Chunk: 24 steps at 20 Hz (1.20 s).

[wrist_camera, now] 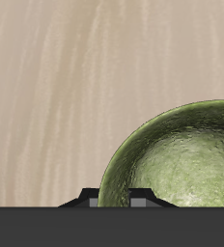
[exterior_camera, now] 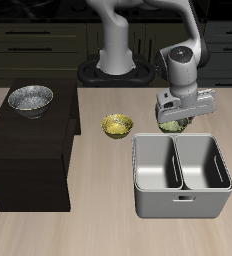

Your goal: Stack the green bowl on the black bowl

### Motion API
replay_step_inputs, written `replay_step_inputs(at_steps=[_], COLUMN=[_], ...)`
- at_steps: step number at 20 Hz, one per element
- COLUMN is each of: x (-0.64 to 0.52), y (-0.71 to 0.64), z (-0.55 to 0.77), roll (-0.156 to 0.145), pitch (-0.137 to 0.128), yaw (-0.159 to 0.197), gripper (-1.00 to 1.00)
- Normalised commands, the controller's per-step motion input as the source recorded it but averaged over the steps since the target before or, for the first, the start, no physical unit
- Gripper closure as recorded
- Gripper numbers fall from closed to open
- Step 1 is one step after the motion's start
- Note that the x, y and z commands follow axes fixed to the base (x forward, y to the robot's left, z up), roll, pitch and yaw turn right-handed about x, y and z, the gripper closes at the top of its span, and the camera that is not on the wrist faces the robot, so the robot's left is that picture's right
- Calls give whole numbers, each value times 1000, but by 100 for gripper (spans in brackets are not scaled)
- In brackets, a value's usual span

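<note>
The green bowl sits upright on the desk, its mouth facing up; being round, it has no long axis to speak of. It lies just behind the back rim of the grey two-compartment bin, and the tool is down right over it, hiding most of the bowl in the exterior view. In the wrist view the green bowl fills much of the frame, its mottled olive inside showing nothing in it, with bare wood grain around it. Whether the tool's fingers are apart or pressed on the rim I cannot tell; only two small dark tips show at the bowl's edge.

The black bowl stands upright on top of the dark cabinet, well apart from the green one, its speckled grey inside holding nothing. The yellow-gold bowl rests on the desk between cabinet and tool, also unfilled. Both compartments of the bin show only bare grey walls.
</note>
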Motion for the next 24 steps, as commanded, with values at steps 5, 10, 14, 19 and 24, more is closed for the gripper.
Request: replay_step_inputs(at_steps=[5, 10, 14, 19, 24], x=[36, -17, -9, 66, 58], y=[-128, -238, -275, -341, -186], z=[123, 479, 556, 540, 359], roll=[-3, -5, -23, -21, -10], pitch=[-2, -64, -66, -52, -62], yaw=[3, -27, -42, -13, 24], gripper=[100, 100, 100, 100, 100])
